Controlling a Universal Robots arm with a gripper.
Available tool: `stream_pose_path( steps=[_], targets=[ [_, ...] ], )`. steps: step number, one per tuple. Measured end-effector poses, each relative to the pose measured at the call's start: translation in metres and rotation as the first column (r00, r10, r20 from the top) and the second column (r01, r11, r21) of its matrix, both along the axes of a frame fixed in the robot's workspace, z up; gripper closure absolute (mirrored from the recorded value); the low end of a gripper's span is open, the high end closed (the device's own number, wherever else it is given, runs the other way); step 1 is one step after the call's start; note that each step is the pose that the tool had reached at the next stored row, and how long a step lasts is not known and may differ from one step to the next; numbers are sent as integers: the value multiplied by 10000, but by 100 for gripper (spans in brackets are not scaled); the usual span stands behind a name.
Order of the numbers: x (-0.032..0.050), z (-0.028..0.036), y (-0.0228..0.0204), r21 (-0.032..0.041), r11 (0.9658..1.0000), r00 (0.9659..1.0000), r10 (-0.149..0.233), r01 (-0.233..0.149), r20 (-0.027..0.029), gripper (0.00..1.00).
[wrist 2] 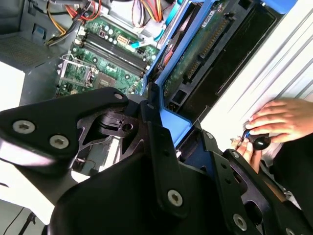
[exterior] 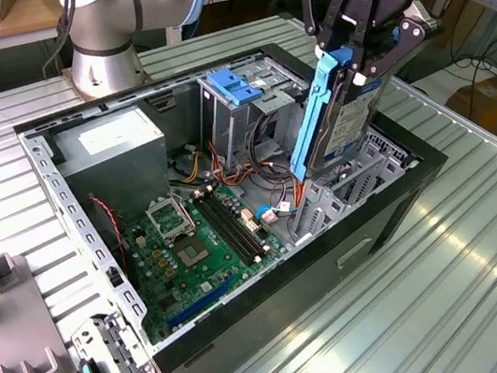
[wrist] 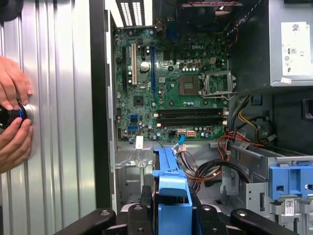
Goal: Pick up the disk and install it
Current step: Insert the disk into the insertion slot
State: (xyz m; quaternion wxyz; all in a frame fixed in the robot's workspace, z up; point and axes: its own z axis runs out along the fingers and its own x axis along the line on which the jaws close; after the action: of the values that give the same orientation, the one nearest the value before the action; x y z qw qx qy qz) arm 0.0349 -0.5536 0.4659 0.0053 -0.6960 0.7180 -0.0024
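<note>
The disk (exterior: 338, 125), a black drive with bright blue rails, hangs tilted on edge over the right side of the open computer case (exterior: 394, 211) in the exterior view. My gripper (exterior: 357, 67) is shut on its upper end from above. The disk's lower end is close to the grey metal bay (exterior: 344, 192) inside the case. In the second wrist view the disk's underside with its green board (wrist 2: 205, 54) runs away from the gripper (wrist 2: 181, 134). In the first wrist view the blue rail (wrist: 171, 188) sticks out between the fingers (wrist: 142, 205).
Inside the case lie the motherboard (exterior: 196, 242), the power supply (exterior: 114, 141) and a drive cage with a light-blue latch plate (exterior: 234, 85). Cables (exterior: 264, 137) run beside the bay. A person's hands (wrist: 12, 117) rest on the ribbed table beside the case.
</note>
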Motion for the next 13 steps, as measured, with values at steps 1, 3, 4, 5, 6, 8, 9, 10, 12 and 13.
stream_pose_path(
  steps=[1,3,4,5,6,8,9,10,12,13],
  targets=[
    [32,-3,0,0,10000,10000,7,-7,0,63],
    [99,-13,0,1,10000,10000,25,-25,0,63],
    [127,-18,1,-1,10000,10000,86,-86,0,63],
    [144,-23,0,-2,9997,9997,248,-248,0,63],
    [156,-27,-1,0,9994,9994,333,-333,0,63],
    [173,-31,-12,0,9994,9994,338,-338,0,63],
    [186,-33,-19,-1,9994,9994,338,-338,0,63],
    [197,-35,-27,-2,9994,9994,338,-338,-4,63],
    [218,-43,-42,0,9994,9994,338,-338,-12,63],
    [226,-45,-50,0,9994,9994,338,-338,-14,63]
  ],
)
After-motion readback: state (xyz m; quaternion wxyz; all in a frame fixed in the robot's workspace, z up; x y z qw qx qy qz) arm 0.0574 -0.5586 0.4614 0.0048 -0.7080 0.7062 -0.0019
